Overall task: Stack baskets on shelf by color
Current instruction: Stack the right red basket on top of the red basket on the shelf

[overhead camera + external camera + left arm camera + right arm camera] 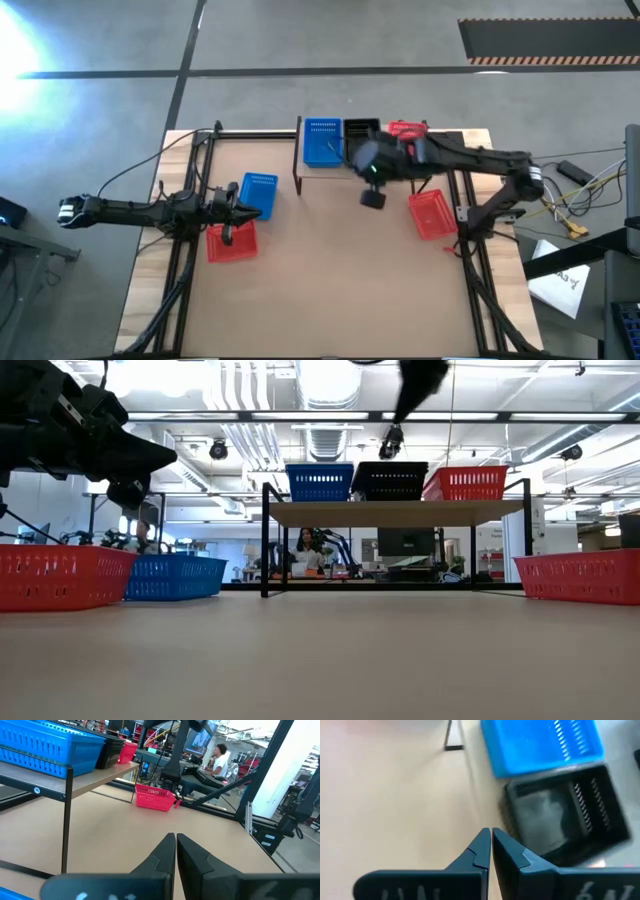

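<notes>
while right hand [491, 851] hangs shut, shelf [400, 168] front edge just beside

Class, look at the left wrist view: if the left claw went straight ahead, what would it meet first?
Probably the red basket standing on the table beyond the shelf; bare tabletop lies before it, though depth is uncertain.
</notes>
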